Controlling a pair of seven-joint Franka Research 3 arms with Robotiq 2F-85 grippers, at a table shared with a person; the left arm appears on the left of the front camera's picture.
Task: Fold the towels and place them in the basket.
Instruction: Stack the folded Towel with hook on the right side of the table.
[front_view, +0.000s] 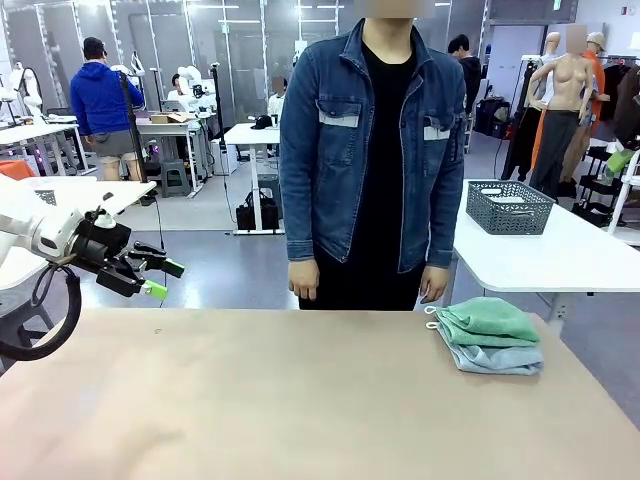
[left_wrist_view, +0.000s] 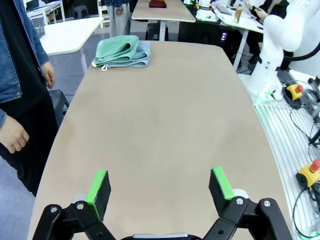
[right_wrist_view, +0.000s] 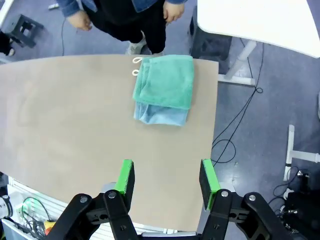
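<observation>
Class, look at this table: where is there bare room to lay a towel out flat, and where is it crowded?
The table is bare from its left edge across the middle, up to the folded towels stacked at the far right corner near the person. That corner is the one crowded spot. The basket sits on another table behind.

From where the robot sits, the towels (front_view: 487, 335) lie stacked at about two o'clock on the table (front_view: 300, 400), near its far right edge, one on top of the other. The person (front_view: 372, 150) stands at twelve o'clock, just behind the table's far edge. The basket (front_view: 509, 206) sits on a second table (front_view: 560, 255) behind and to the right, at roughly one o'clock. The left gripper (front_view: 160, 278) hangs at ten o'clock, off the table's left corner.
</observation>
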